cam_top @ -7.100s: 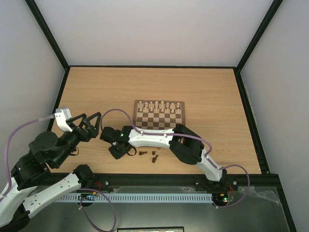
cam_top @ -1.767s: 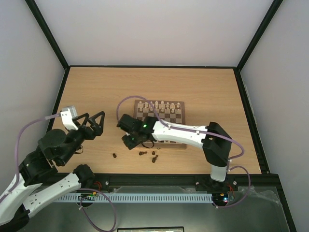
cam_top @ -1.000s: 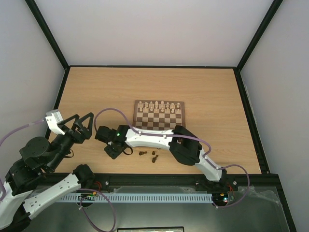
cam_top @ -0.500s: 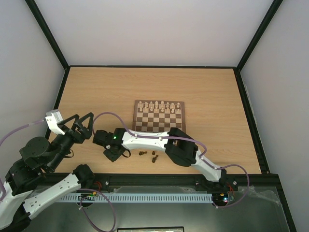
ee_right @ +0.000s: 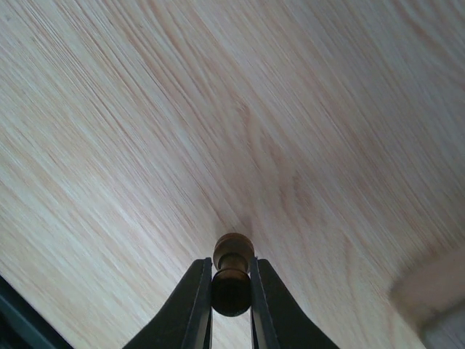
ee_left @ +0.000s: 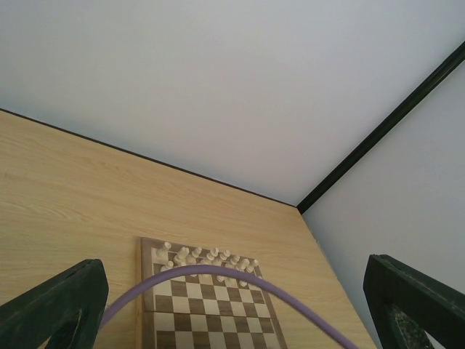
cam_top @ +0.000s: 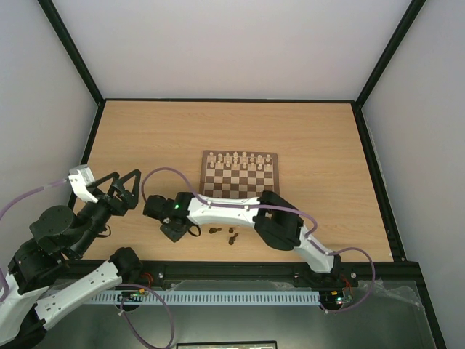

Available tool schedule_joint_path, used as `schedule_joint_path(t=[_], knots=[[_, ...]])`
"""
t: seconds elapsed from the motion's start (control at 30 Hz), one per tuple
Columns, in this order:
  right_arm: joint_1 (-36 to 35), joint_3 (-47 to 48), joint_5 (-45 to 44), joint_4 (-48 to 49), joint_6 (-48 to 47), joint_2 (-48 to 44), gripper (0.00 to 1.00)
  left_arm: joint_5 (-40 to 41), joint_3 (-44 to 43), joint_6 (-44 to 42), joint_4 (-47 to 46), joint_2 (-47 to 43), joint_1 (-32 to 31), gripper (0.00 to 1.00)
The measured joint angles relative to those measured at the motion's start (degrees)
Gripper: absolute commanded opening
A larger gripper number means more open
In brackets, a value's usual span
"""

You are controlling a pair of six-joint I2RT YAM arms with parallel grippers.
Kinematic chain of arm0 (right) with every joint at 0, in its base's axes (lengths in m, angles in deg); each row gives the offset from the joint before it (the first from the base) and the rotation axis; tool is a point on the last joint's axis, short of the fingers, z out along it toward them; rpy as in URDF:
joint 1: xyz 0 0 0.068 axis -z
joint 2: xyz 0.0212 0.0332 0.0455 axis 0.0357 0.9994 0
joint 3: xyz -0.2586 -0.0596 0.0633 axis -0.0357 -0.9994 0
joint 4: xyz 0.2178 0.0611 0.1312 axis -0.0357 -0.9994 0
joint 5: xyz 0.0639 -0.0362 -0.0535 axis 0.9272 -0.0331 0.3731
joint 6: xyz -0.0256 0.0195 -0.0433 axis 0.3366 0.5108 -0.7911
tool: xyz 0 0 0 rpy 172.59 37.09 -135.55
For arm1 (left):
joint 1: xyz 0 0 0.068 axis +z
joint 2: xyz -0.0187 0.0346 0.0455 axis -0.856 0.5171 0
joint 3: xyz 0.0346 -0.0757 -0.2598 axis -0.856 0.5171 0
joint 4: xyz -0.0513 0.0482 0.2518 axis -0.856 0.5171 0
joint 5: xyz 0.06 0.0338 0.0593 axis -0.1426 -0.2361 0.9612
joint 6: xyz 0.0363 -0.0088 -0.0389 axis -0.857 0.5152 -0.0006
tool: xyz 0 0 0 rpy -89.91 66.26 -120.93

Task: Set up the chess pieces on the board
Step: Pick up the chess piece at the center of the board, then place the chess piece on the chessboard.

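Dark pawn (ee_right: 233, 252): pinched between the right gripper's (ee_right: 232, 280) closed jaws, low over the table (cam_top: 145, 131), left of the board (cam_top: 240, 186). Other dark pieces (cam_top: 224, 232) lie loose just off the board's near edge; none shows on its visible squares. Left gripper (cam_top: 126, 174): wide, empty. Judged well under way.

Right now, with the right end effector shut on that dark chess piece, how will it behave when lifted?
Probably rigid: the dark chess piece looks like turned wood. Likely very light, being tiny between the fingers of the right end effector. Its rounded, glossy body is pinched over a small area, so it may twist or slip; laid sideways, it could roll.
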Motion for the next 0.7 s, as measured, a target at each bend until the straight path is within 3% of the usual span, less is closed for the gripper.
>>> schedule_joint_path(t=[0.37, 0.7], knots=[[5.25, -12.83, -3.45, 0.5, 0.72, -15.45, 0.09, -0.02, 0.02, -0.02, -0.13, 0.5, 0.0, 0.99], [9.84, -18.32, -4.04, 2.08, 0.81, -17.18, 0.09, -0.04, 0.13, -0.04, -1.31, 1.7, 0.0, 0.99]])
